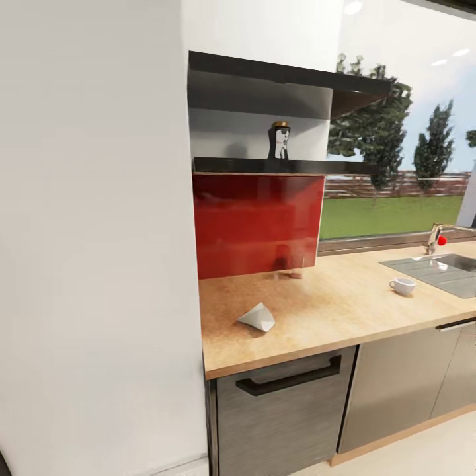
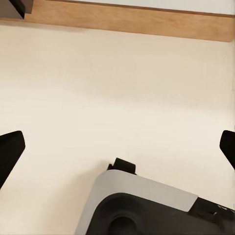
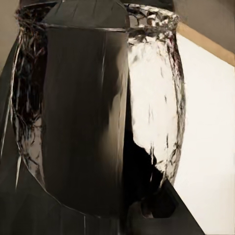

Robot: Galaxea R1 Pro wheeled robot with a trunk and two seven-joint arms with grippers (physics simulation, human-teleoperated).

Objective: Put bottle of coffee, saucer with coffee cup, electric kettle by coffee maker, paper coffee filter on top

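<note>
The bottle of coffee (image 1: 281,140), dark with a gold cap, stands on the kitchen shelf (image 1: 264,165) above a red backsplash. Below on the countertop (image 1: 330,317) the white paper coffee filter (image 1: 257,318) lies on its side, and the coffee cup (image 1: 402,285) sits near the sink. The electric kettle (image 3: 152,98) looms very close in the right wrist view, its black handle in the middle, with my right gripper (image 3: 93,210) shut on it. My left gripper (image 2: 117,152) hangs open over the pale floor, fingertips (image 2: 10,152) far apart. The coffee maker and saucer are out of view.
A steel sink (image 1: 443,270) with a faucet (image 1: 434,238) is set into the worktop at the right. A tall white wall (image 1: 99,264) bounds the counter on the left. Grey cabinet fronts (image 1: 284,410) sit under the worktop. My own base (image 2: 147,205) shows beneath the left gripper.
</note>
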